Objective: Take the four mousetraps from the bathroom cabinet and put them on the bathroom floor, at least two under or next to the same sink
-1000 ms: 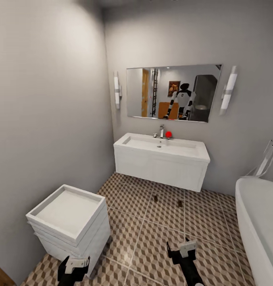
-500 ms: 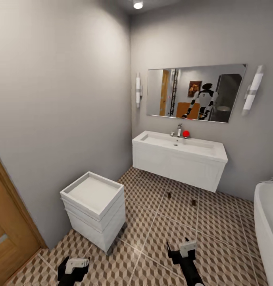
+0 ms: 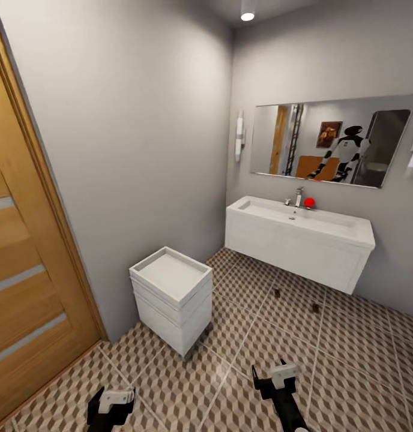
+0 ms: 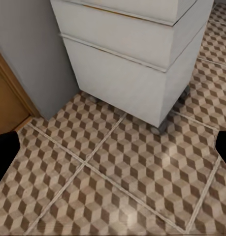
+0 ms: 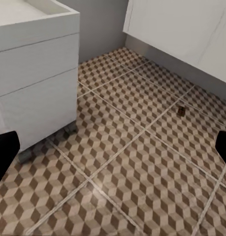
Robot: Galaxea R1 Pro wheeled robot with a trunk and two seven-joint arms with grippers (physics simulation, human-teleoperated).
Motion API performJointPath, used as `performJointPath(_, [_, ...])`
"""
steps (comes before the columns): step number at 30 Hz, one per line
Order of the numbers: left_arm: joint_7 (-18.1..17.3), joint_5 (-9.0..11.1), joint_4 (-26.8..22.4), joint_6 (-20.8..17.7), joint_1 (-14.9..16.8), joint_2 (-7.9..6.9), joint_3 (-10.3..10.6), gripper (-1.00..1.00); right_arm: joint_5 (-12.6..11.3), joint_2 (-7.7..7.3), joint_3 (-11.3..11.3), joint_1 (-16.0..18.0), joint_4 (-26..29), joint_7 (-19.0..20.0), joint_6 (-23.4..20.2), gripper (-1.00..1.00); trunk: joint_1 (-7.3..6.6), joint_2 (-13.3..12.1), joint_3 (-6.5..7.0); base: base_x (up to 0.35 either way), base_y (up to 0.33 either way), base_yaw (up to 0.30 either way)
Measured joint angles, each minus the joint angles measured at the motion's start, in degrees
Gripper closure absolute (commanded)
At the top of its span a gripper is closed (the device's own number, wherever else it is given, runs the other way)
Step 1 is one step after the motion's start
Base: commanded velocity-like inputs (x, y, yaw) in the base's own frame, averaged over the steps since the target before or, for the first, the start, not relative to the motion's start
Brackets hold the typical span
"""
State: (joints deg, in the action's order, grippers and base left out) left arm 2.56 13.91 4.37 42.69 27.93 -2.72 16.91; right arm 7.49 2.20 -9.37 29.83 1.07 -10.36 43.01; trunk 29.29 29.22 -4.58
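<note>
Black and white, the left claw (image 3: 110, 401) is hanging low at the near edge of the head view, and the right claw (image 3: 277, 377) is hanging beside it, well apart; both are holding nothing; in each wrist view the two dark fingertips (image 4: 4, 152) are sitting at opposite edges of the picture, so both claws are spread wide, with the right claw's fingertips (image 5: 4, 147) framing bare tiles.

Beneath them the bathroom floor (image 3: 230, 360) is stretching away in brown-and-beige cube tiles with pale grout; to the left a wooden door (image 3: 26, 288) with pale stripes is standing against the grey wall; just past the left claw a white drawer cabinet (image 3: 170, 294) is sitting on the tiles, its boxy side showing close in the left wrist view (image 4: 137, 64).

Farther on, two mousetraps are lying flat on the floor, apart from each other: one mousetrap (image 3: 277, 293) just in front of the sink, the other mousetrap (image 3: 315, 308) a little to its right; one of them is showing as a small dark speck (image 5: 181, 110) in the right wrist view.

Beyond them the sink (image 3: 302, 243) is hanging on the far wall, carrying a tap (image 3: 298, 197) and a red ball (image 3: 309, 203); above it a mirror (image 3: 332, 141) is reflecting the robot, with a wall lamp (image 3: 239, 135) at its left; a ceiling light (image 3: 247, 13) is glowing overhead.
</note>
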Motion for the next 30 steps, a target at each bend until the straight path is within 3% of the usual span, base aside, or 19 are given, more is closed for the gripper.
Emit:
performJointPath(17, [0.0, 0.0, 0.0, 0.0, 0.0, -0.02, 0.0, -1.0, 0.0, 0.0, 0.0, 0.0, 0.0, 0.0, 0.0, -1.0, -0.01, 0.0, 0.0, -0.03, 0.0, 0.284])
performJointPath(30, [0.1, 0.0, 0.0, 0.0, 0.0, -0.03, 0.0, -1.0, 0.0, 0.0, 0.0, 0.0, 0.0, 0.0, 0.0, -1.0, 0.02, 0.0, 0.0, -0.233, 0.022, 0.284])
